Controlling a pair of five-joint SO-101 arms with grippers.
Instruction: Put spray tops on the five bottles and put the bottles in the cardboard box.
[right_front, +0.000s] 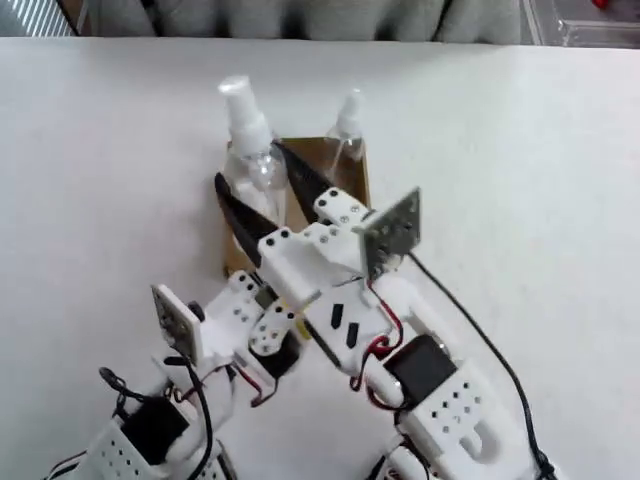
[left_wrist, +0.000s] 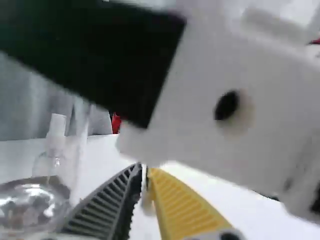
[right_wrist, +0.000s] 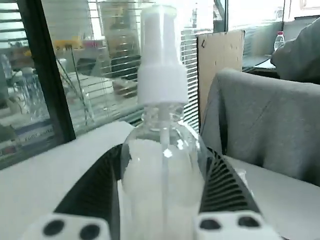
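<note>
Jaws of the right gripper (right_front: 246, 162) pinched a clear round plastic bottle with white spray top (right_wrist: 162, 185) at the brown cardboard box (right_front: 360, 186)

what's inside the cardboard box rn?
Two clear bottles with spray tops show at the cardboard box: the far bottle stands inside, the near bottle sits between the right gripper fingers. The right arm covers the box's near half, hiding anything there.

A white table (right_front: 100, 150), grey chair (right_wrist: 270, 125) behind, slatted window (right_wrist: 90, 60) beyond.
</note>
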